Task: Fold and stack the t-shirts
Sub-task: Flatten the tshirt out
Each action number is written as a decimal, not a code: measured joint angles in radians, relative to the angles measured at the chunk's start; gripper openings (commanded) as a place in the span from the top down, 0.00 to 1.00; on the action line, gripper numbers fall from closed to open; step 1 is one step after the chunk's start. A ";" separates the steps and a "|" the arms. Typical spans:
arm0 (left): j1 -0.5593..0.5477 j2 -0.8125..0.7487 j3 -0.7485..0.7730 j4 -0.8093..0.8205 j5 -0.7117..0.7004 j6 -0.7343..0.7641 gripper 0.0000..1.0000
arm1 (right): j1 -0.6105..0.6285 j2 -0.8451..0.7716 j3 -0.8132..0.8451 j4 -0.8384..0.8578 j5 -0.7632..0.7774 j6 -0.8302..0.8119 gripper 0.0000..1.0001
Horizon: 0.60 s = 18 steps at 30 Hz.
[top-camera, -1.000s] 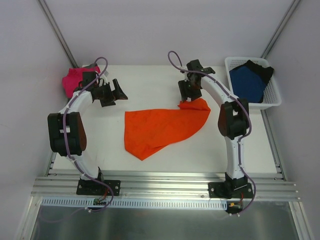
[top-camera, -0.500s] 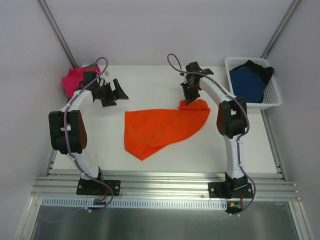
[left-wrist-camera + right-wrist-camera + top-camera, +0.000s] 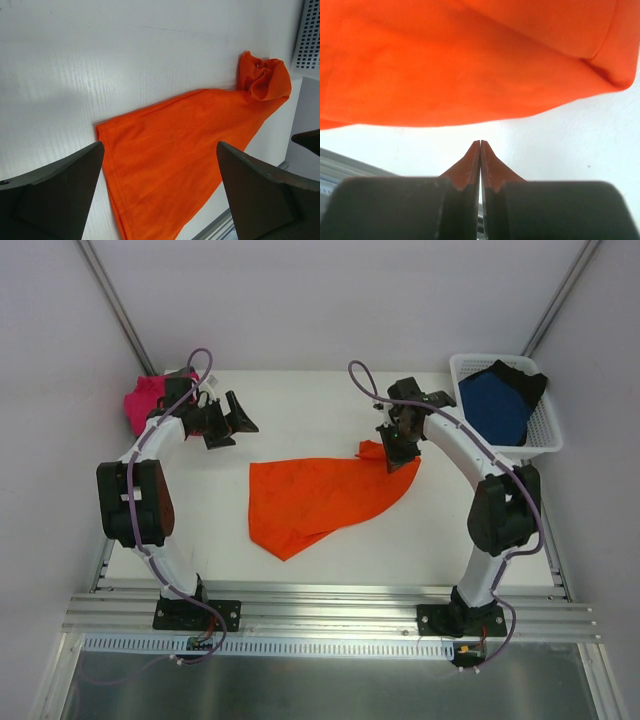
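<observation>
The bright orange cloth t-shirt [image 3: 320, 500] lies half-spread at the centre of the white table [image 3: 330, 400], so the step is likely flattening it for a first fold. At its 2 o'clock corner the right gripper [image 3: 393, 453] is pressed shut. Its wrist view shows bare fingertips [image 3: 470, 167] and cloth just beyond, which the overhead hides, so it probably must open and pinch that corner. The left gripper [image 3: 238, 420] hangs wide and empty at 10 o'clock beside the magenta-pink t-shirt [image 3: 145, 400]. The dark blue t-shirt [image 3: 495, 405] and black t-shirt [image 3: 528, 380] sit in the white plastic mesh basket [image 3: 545, 445] at 2 o'clock.

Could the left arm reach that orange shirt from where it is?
Probably yes: the open left fingers face the orange shirt across bare table, nothing between. The right fingers only hover near its far corner.
</observation>
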 measured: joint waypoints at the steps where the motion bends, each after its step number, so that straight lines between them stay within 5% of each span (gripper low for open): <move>1: 0.000 0.001 0.003 0.000 0.004 -0.005 0.03 | 0.004 -0.023 -0.019 -0.006 -0.001 0.001 0.79; 4: 0.000 0.011 0.013 0.000 0.012 -0.016 0.02 | 0.010 -0.038 -0.027 -0.012 0.000 0.010 0.41; 5: 0.000 0.016 0.016 0.000 0.014 -0.018 0.01 | 0.011 -0.028 -0.012 -0.015 0.002 0.011 0.37; 18: 0.001 0.041 0.017 -0.019 0.033 -0.013 0.01 | 0.017 0.304 0.365 0.042 0.006 0.007 0.34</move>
